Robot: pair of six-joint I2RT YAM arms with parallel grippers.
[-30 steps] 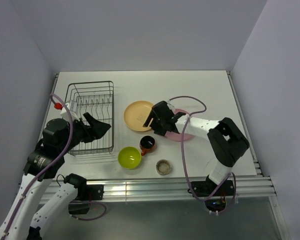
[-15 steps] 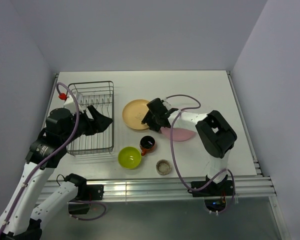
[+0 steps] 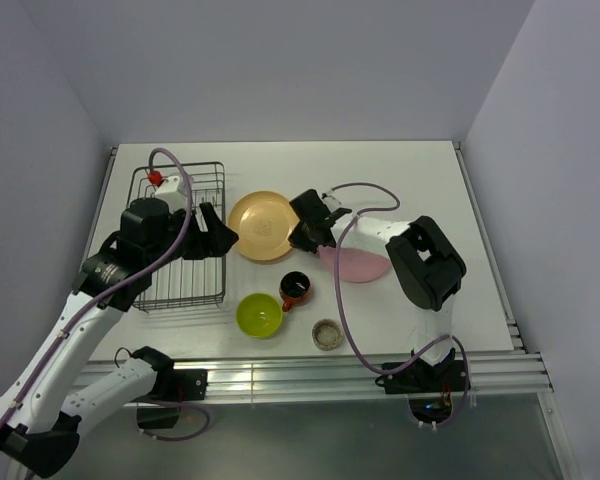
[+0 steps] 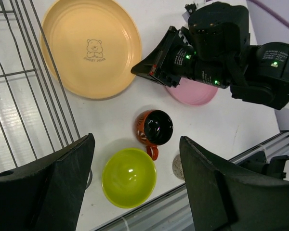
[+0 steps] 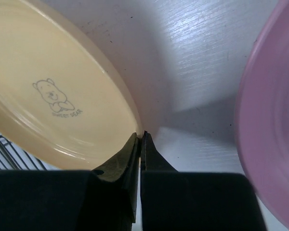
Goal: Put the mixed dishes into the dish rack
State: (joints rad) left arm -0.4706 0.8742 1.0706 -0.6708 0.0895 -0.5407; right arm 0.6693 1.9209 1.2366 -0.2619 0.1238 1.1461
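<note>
Right now you are on the first dish: the yellow plate (image 3: 260,228) lies flat on the table (image 3: 430,190), just beside the right edge of the rack (image 3: 180,166) and not yet in it. Your right gripper (image 5: 140,137) sits at the plate's right rim with its fingers pressed together, only a hairline showing between them. From the wrist view I judge that the rim is caught between the tips, though I cannot be sure. Your left gripper (image 3: 218,233) hangs over the rack's right side, its fingers spread wide and holding nothing.

Nothing is loaded yet. The pink plate (image 3: 358,263) lies flat partly under your right arm. The mug (image 3: 295,286), the bowl (image 3: 259,314) and the cup (image 3: 327,333) stand in the near part of the table, each apart from the plates.

For the next move keep your hold on the yellow plate. A flat plate gives the fingers little to pinch, so keep them closed on the rim. Then lift, turn the plate on edge, and lower it between the prongs. Mind the left gripper, which is close to the plate's left rim.
</note>
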